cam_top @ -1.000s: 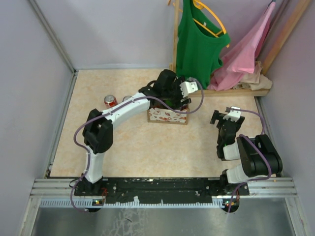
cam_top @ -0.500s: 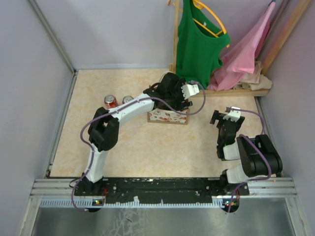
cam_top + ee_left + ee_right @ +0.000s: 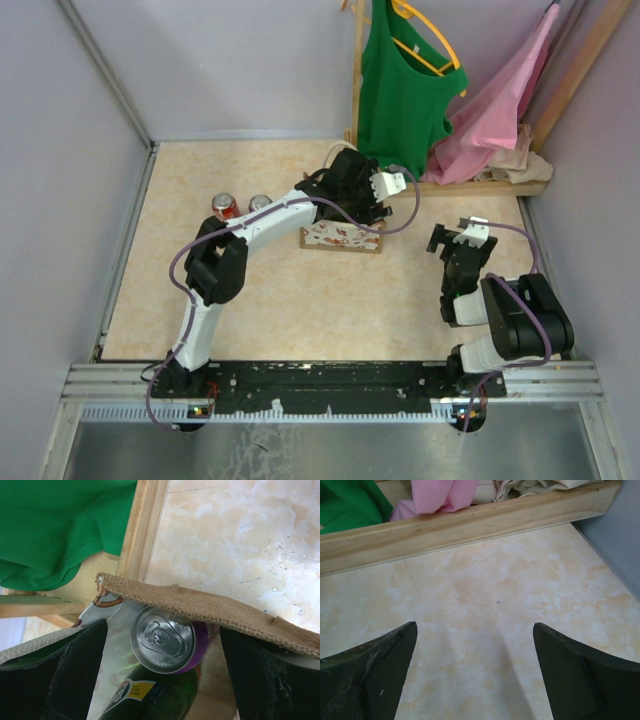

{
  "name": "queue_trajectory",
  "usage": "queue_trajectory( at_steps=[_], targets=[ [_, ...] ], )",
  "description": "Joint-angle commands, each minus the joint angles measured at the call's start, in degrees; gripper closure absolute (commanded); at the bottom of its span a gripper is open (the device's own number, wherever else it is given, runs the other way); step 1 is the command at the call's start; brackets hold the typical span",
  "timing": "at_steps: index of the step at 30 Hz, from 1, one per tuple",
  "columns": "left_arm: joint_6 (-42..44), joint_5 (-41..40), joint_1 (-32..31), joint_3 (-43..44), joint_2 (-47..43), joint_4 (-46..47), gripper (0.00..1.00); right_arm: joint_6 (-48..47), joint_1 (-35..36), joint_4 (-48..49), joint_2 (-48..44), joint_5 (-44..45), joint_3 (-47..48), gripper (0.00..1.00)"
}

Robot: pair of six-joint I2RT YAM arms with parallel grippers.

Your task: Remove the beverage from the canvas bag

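Black fingers of the right claw stand wide apart over bare table. It grips nothing and sits close to its own base, well apart from the work.

Farther out, the left claw hangs over the mouth of the canvas bag, spread wide and empty. Between its fingers, down inside the bag, stands the beverage: a purple can with its silver lid facing up. The can touches the woven rim on one side and a green bottle on the other.

The step in hand looks like the descent onto that can. To do it well, the claw should drop straight down with one finger on each side of the can's body. Both fingers should stay inside the cloth rim so that no fabric is pinched. The grip belongs on the round wall below the lid's lip. The bottle crowds the can, so a centred approach matters.

The bag looks light and may rise with the can. A slow vertical lift would show this early, and the idle right claw could pin the bag down.

Beyond the bag to the left, two loose cans stand on the table. Past it on the other side are the wooden rack, the green top and the pink garment. The rack sits just beside the left claw, so the lift is better carried toward the near side.
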Motion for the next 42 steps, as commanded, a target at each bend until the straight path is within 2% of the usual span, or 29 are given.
queue_trajectory(
  at_steps=[1, 20, 28, 31, 35, 40, 42],
  targets=[
    [0.30, -1.09, 0.13, 2.19, 2.45, -0.78, 0.00, -0.09, -0.36, 2.40, -0.47, 0.21, 1.24, 0.01],
    [-0.36, -0.79, 0.13, 1.54, 5.45, -2.04, 0.02, -0.09, -0.34, 2.40, -0.47, 0.25, 1.24, 0.01],
    [-2.32, 2.39, 0.19, -1.83, 2.52, 2.21, 0.05, -0.02, -0.29, 2.40, -0.47, 0.25, 1.24, 0.01],
    [-3.00, 3.30, 0.12, -2.80, 1.61, 3.82, 0.09, -0.02, -0.28, 2.40, -0.47, 0.26, 1.24, 0.01],
    [-3.45, 4.32, 0.15, -2.40, 2.06, 3.45, 0.21, -0.02, -0.29, 2.40, -0.47, 0.25, 1.24, 0.01],
    [-3.97, 5.23, 0.12, -2.40, 2.05, 3.42, 0.38, -0.05, -0.34, 2.40, -0.47, 0.26, 1.24, 0.01],
    [-4.05, 4.87, 0.13, -2.40, 2.06, 3.43, 0.49, -0.02, -0.29, 2.40, -0.47, 0.20, 1.24, 0.01]
  ],
)
